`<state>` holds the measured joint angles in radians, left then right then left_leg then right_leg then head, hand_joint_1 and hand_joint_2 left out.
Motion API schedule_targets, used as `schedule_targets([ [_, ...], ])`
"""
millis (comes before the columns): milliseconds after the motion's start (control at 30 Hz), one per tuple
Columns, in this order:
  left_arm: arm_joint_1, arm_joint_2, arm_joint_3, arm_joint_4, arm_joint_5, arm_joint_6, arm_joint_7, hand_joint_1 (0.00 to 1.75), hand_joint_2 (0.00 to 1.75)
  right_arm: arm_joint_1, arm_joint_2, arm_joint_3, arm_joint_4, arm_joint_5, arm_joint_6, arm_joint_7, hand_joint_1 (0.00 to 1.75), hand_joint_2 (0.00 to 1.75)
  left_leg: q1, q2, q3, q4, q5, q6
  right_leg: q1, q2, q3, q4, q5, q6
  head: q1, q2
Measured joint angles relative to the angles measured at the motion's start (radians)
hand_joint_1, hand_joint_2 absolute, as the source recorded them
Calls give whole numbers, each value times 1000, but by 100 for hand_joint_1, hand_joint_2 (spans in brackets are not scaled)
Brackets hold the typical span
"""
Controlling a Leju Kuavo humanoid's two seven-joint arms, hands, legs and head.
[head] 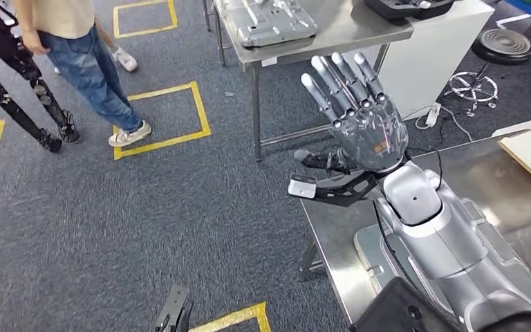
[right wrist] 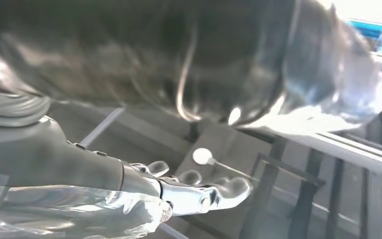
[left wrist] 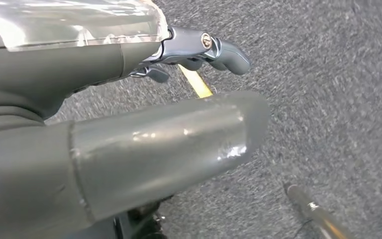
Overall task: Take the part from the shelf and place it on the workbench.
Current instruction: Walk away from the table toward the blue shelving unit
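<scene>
The right hand, fingers spread and holding nothing, is raised above the gap between the near steel worktop and a second metal table beyond. Grey carpet lies open to its left, where a person stands beside a black legged robot.

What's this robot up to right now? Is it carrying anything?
Nothing is in its hands at the moment. Its right hand is raised with fingers spread, above the corner of a steel workbench close in front of it. Its left hand hangs over the grey carpet, holding nothing. A cast metal part lies on another steel table further off. A person in jeans stands nearby.
</scene>
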<state>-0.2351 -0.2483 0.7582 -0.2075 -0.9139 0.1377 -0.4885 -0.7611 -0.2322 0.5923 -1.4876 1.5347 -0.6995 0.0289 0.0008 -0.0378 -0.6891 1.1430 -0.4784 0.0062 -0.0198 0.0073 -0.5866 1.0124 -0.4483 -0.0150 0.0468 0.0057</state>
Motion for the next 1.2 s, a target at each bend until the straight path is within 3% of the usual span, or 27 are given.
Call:
schedule_targets([
  [67, -1, 0, 0, 0, 0, 0, -1, 0, 0, 0, 0, 0, 0, 0, 0, -1, 0, 0, 7, 27, -66, 130, -52, -9, 3, -28, 2, 2, -4, -4, -1, 0],
  [100, 0, 0, 0, 0, 0, 0, -1, 0, 0, 0, 0, 0, 0, 0, 0, -1, 0, 0, 10, 30, -82, 160, -55, -12, 4, -41, 3, 3, -7, -3, -1, 0],
  [133, 1, 0, 0, 0, 1, 0, -1, 0, 0, 0, 1, 0, 0, 0, 0, -1, 0, 0, 12, 33, -79, 152, -40, -14, 4, -55, 5, 5, -10, -2, -1, 0],
  [200, 1, 0, 0, 0, 1, 0, -1, 0, 0, 0, 1, 0, 0, 0, 0, -1, 0, 0, 13, 56, -17, 32, 23, -13, 4, -79, 11, 9, -18, 4, -1, 0],
  [267, -1, 0, 0, 0, 1, 0, -2, 0, 0, -1, 1, 0, 0, 0, 0, -1, 0, 0, 6, 87, 43, -83, 60, -4, 8, -99, 16, 12, -27, 13, -1, 0],
  [300, -1, 0, 0, 0, 1, 0, -2, 0, 0, -2, 2, 0, 0, 0, 0, 0, 0, 0, 2, 93, 54, -108, 63, 2, 12, -107, 17, 13, -29, 17, 0, 0],
  [400, 3, 0, 0, 0, 3, 1, -3, 0, 0, -2, 4, 0, 0, 0, 0, 0, 0, 0, 0, 64, 55, -120, 67, 23, 13, -123, 23, 10, -35, 33, 0, 0],
  [467, 3, 0, 0, 0, 4, 1, -3, 0, 0, -1, 6, 0, 0, 0, 0, 2, 0, 0, 4, 44, 60, -129, 73, 36, 6, -82, 7, 54, -68, 42, 0, 0],
  [533, 2, 0, 0, 0, 5, 1, -3, 0, 0, 3, 4, 0, 0, 0, 0, 3, 0, 0, 4, 24, 61, -132, 76, 42, 3, -27, -54, 176, -129, 44, 0, 0],
  [567, 2, 0, 0, 0, 6, 1, -3, 0, 0, 7, 4, 1, 0, 0, 0, 3, 0, 0, 3, 12, 60, -131, 76, 44, 4, -15, -90, 243, -153, 44, 0, 0],
  [600, 3, 0, 0, 0, 6, 1, -3, 0, 0, 11, 3, 1, 0, 0, 0, 3, 0, 0, 2, 0, 60, -130, 75, 44, 4, -10, -115, 283, -158, 44, 0, 0],
  [633, 4, 0, 0, 0, 7, 1, -3, 0, 0, 14, 3, 1, 1, 0, 0, 3, 0, 0, 1, -13, 60, -129, 75, 45, 5, -8, -124, 289, -143, 43, 0, 0],
  [700, 6, 0, 0, 0, 8, 1, -3, 0, 0, 15, 3, 1, 2, 0, 0, 3, 0, 0, 0, -41, 61, -125, 74, 44, 5, 6, -89, 191, -68, 36, 0, 0],
  [767, 5, -1, 0, 0, 8, 1, -3, 0, 0, 14, 2, 1, 2, 0, 0, 5, 0, 0, 0, -65, 57, -120, 74, 40, 2, 52, -37, 67, -13, 29, 0, 0],
  [833, 6, -1, 0, 0, 8, 2, -3, 0, 0, 15, 3, 1, 2, 0, 0, 9, 0, 0, 4, -86, 48, -119, 77, 30, 3, 75, -21, 23, -7, 25, 0, 0],
  [900, 11, 0, 0, 0, 9, 3, -3, 0, 0, 14, 4, 2, 3, 0, 0, 13, 0, 0, 7, -97, 43, -122, 80, 17, 3, 51, -15, 13, -3, 20, 0, 0],
  [967, 15, 1, 0, 0, 11, 5, -3, 0, 0, 13, 6, 2, 3, 0, 0, 15, 0, 0, 3, -52, 27, -86, 57, 8, 0, 24, -4, 0, 3, 9, -2, 0],
  [1033, 15, 2, 0, 0, 13, 7, -4, 0, 0, 13, 9, 3, 3, 0, 0, 16, 0, 0, 3, 9, -25, 26, -3, 0, 3, -5, 4, -6, 2, 1, -4, 0],
  [1100, 18, 5, 0, 0, 18, 9, -6, 0, 0, 13, 12, 4, 4, 0, 0, 17, 0, 0, 9, 27, -81, 139, -45, -7, 6, -34, 6, -5, -1, -2, -4, 0],
  [1133, 21, 8, 0, 0, 21, 10, -8, 0, 0, 13, 16, 5, 4, 0, 0, 19, 0, 0, 11, 30, -87, 152, -41, -9, 7, -48, 7, -5, -3, -2, -4, 0],
  [1167, 24, 12, 1, 0, 25, 10, -10, 0, 0, 13, 21, 6, 4, 0, 0, 20, 0, 0, 12, 33, -73, 126, -21, -10, 7, -61, 8, -5, -5, -1, -4, 0],
  [1200, 26, 15, 1, 0, 28, 10, -12, 0, 0, 12, 25, 6, 4, 0, 0, 22, 0, 0, 12, 42, -40, 65, 10, -10, 7, -73, 11, -4, -8, 1, -4, 0],
])
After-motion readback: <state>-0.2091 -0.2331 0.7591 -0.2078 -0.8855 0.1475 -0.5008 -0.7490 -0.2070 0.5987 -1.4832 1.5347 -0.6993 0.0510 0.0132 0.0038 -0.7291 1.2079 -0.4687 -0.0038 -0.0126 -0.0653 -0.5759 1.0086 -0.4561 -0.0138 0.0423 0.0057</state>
